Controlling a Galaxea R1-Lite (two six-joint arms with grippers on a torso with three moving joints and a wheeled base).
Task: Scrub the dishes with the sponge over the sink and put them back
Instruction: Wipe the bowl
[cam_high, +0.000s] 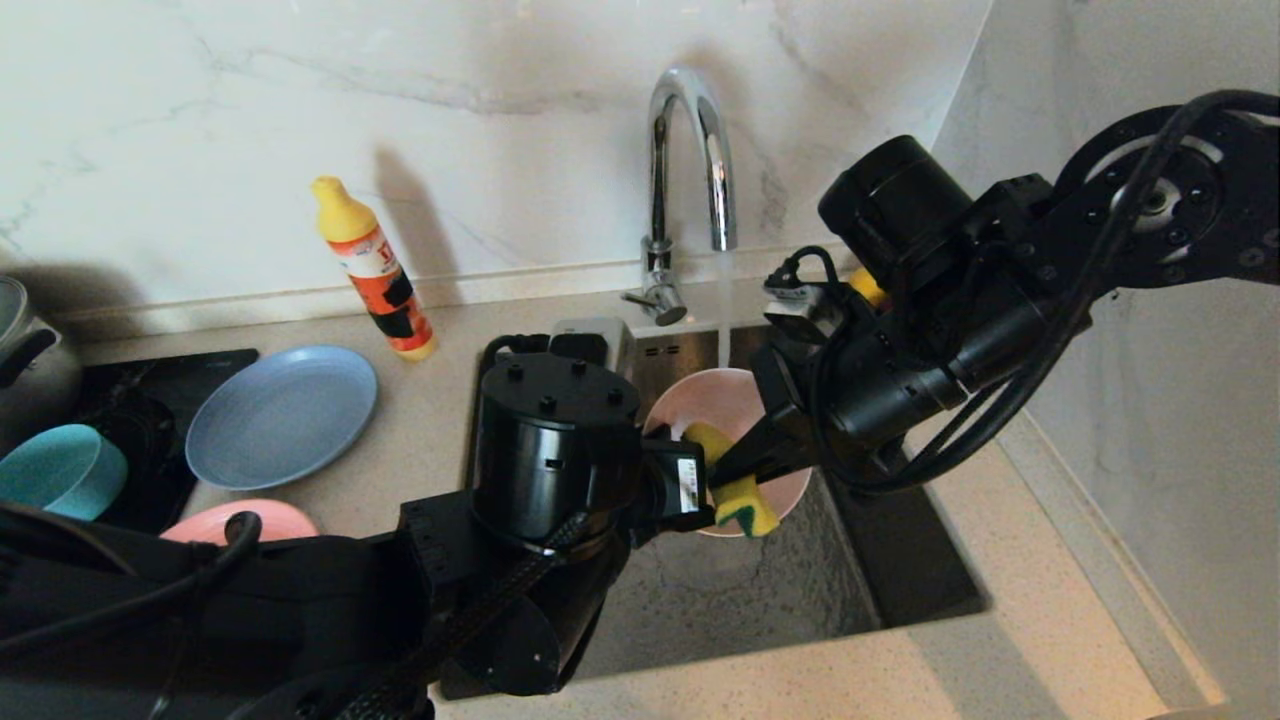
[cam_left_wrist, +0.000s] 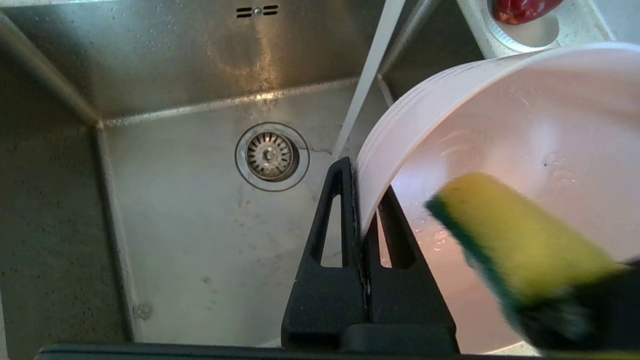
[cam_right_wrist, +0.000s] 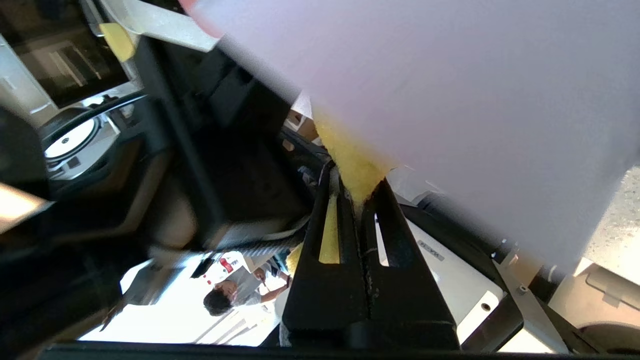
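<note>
A: Left tool (cam_left_wrist: 359, 200)?
B: Clamped on rim of pale pink-white bowl (cam_high: 725, 410), one finger inside, one outside. Bowl held tilted over the sink (cam_high: 700, 590), under the faucet (cam_high: 690, 170), water stream running past its rim.

A: Right tool (cam_right_wrist: 357, 195)?
B: Pinched tight on the sponge (cam_high: 740, 480). Yellow foam squeezed between the tips, green scouring layer along one edge. Pressed against the bowl's inner wall, reaching in from the right.

A: Sink state?
B: Brushed steel, round strainer drain (cam_left_wrist: 270, 156) in the floor, overflow slots (cam_left_wrist: 256, 11) on the back wall. Wet, spotted with drops.

A: Other dishes?
B: All left of the sink. Grey-blue plate (cam_high: 282, 415) flat on the table (cam_high: 430, 380). Teal bowl (cam_high: 60, 472) further left on the dark cooktop (cam_high: 150, 400), upright. Salmon-pink plate (cam_high: 240, 520) near the front, partly hidden behind left arm.

A: Anything else?
B: Yellow-capped orange bottle (cam_high: 375, 268) upright near the back wall, between plate and faucet. Steel pot (cam_high: 30, 350) at far left edge, cropped. White dish with something red (cam_left_wrist: 522, 15) beyond the sink's rim, seen only from left wrist view. Marble backsplash (cam_high: 300, 130) behind.
</note>
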